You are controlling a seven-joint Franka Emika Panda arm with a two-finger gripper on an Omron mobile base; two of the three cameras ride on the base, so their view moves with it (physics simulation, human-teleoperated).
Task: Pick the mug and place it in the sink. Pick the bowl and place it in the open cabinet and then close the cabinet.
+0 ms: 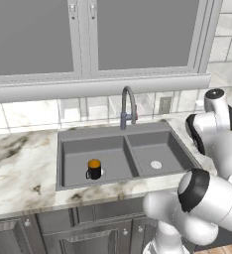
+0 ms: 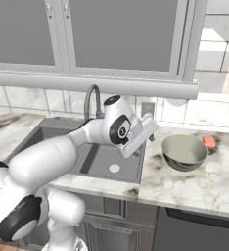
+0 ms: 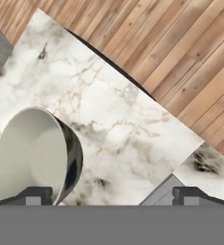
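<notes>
— Standing upright in the left basin of the sink is the mug, right?
— Yes, beside the drain. The bowl sits on the marble counter right of the sink, a red thing just behind it.
— And the gripper?
— Jaws wide apart, empty, hovering just left of the bowl.

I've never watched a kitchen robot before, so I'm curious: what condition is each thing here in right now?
Mug: upright in the left basin of the sink.
Bowl: upright on the counter, empty, not held.
Hand: open, empty, beside the bowl.
Faucet: no water running.
Glass cabinet doors: shut.
</notes>
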